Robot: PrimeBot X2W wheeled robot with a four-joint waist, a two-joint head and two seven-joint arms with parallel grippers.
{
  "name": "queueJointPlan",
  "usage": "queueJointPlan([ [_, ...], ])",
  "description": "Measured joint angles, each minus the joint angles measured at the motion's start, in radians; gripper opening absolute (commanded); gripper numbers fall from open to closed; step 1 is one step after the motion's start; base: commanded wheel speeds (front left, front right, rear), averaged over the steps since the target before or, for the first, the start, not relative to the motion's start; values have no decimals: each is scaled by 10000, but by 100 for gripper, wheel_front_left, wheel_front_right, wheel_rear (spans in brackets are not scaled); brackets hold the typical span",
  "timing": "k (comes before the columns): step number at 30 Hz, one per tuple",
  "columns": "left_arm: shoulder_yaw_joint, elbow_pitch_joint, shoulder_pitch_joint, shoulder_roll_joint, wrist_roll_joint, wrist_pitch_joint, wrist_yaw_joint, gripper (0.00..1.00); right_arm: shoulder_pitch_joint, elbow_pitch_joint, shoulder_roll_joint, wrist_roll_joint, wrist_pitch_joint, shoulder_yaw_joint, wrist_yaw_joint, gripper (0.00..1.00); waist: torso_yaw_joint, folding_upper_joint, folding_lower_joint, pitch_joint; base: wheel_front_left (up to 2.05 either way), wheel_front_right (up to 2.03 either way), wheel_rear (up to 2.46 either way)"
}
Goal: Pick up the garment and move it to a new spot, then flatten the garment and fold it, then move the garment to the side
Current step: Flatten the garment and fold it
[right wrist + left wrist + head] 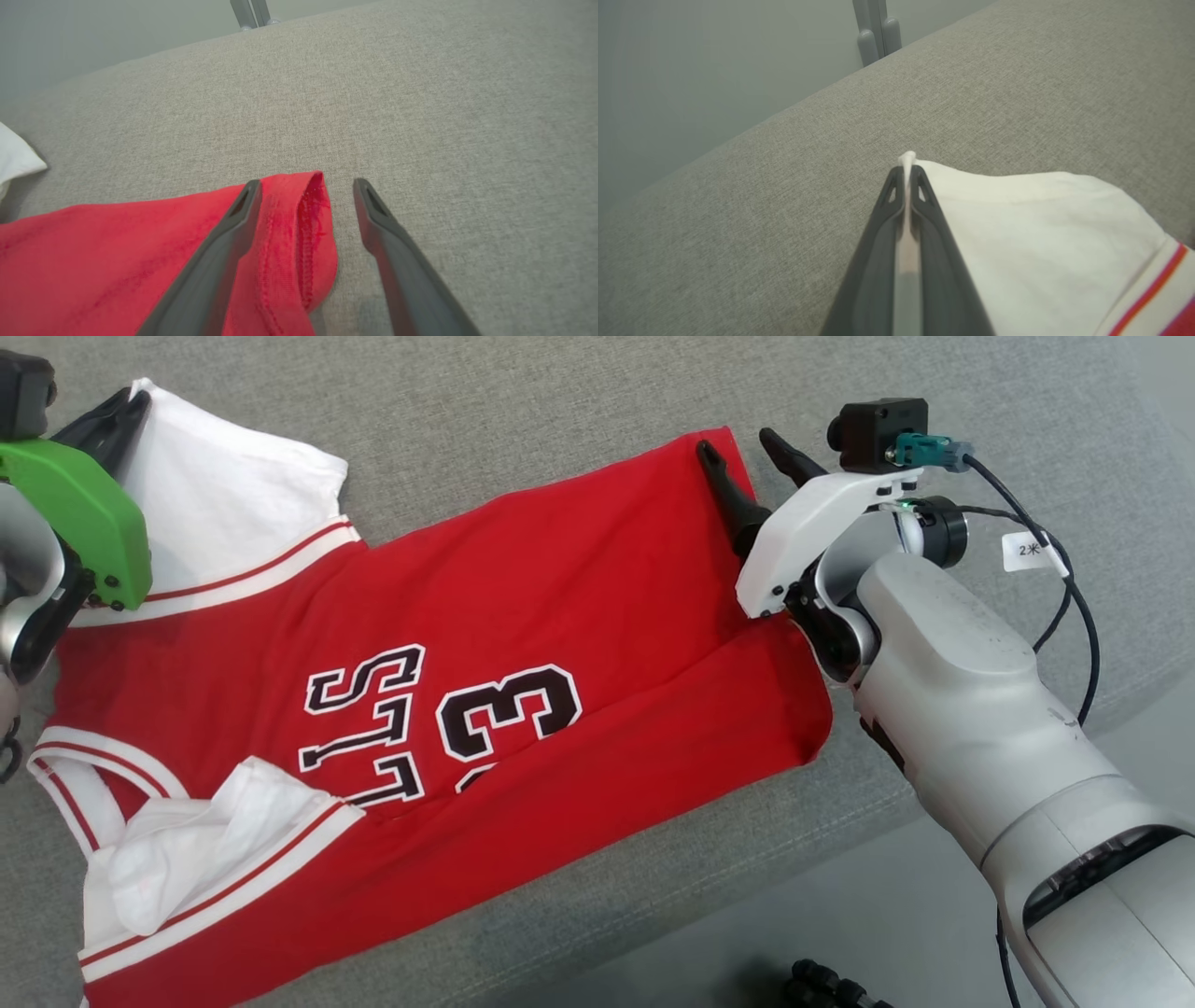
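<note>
Nearest the head camera, the pale right forearm (980,709) reaches in from 4 o'clock over the grey cushion (523,401). Across the middle of that cushion lies the red jersey (523,616), spread from 9 o'clock to 3 o'clock, partly flat, with a lengthwise fold along its near side and one white sleeve (187,859) bunched at 7 o'clock.

The left hand (906,171) is pinched tight on the tip of the other white sleeve (1041,224) at 10 o'clock, with cloth showing between its fingers. The right hand (307,183) stands wide open and grips nothing. One finger lies over the curled hem corner (308,224) at 1 o'clock and the other over bare cushion just beside it.

A shallow close there would likely catch only the rolled hem edge, which could slip free. A pull from the left hand alone would probably skew the jersey and deepen the wrinkles.

Bare cushion is widest toward 12 o'clock. The cushion's front edge runs close to the jersey from 6 to 4 o'clock, so a drag that way risks cloth sliding off.
</note>
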Motion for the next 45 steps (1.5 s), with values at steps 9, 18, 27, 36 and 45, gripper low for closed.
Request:
queueJointPlan([
  [9, -324, -19, -198, -115, -58, -272, 0, 0, -471, 961, 2, 416, 171, 368, 0, 0, 355, 0, 0, 131, 0, 0, 0],
  [18, -460, 209, -272, -75, -123, -938, -2, 0, -804, 1381, 8, 470, -780, 554, 2, 0, 603, 0, 0, 48, 0, 0, 0],
  [27, -240, 244, -74, -240, -184, -2031, 4, 0, -542, 552, -238, 468, -1118, 330, 2, 0, 893, 0, 0, -535, 0, 0, 0],
  [36, 1498, -2067, 2016, 71, -111, -2286, 616, 0, 1807, -1898, -1544, 986, -1120, 79, 2, 0, 1311, 0, -1, -1381, 0, 0, 0],
  [45, 3789, -5505, 5864, 253, 826, -2288, 1375, 0, 3515, -3154, -2592, 1705, -1120, -25, 0, 0, 1844, 0, -1, -2038, 0, 0, 0],
])
